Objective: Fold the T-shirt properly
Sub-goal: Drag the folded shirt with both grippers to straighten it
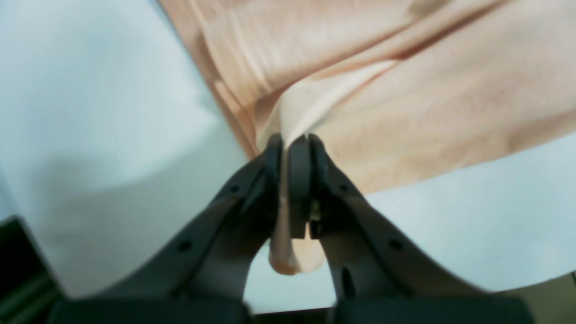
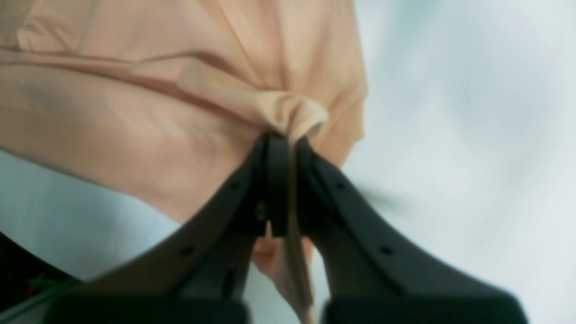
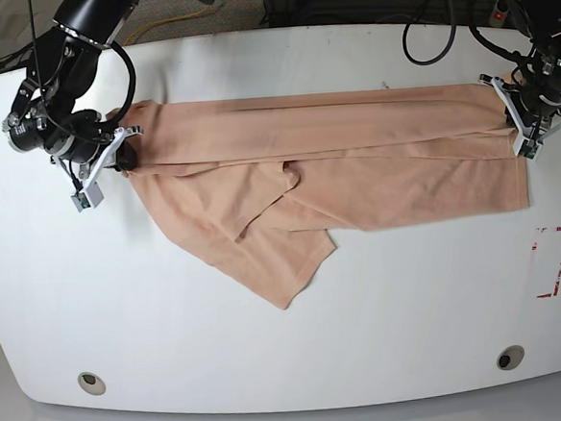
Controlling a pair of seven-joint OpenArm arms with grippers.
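1. Base view shows us the soft peach-pink cotton T-shirt point(image 3: 353, 143) spread across the white table point(image 3: 290, 345), 1 sleeve trailing toward us.
2. Our left gripper point(image 1: 292, 144) pinches a bunched fold of hem; our right gripper point(image 2: 285, 141) pinches gathered cloth at the opposite end.
3. To do this fold well, we judge both arms should lift evenly, keep the edge taut, and carry it over without dragging wrinkles.
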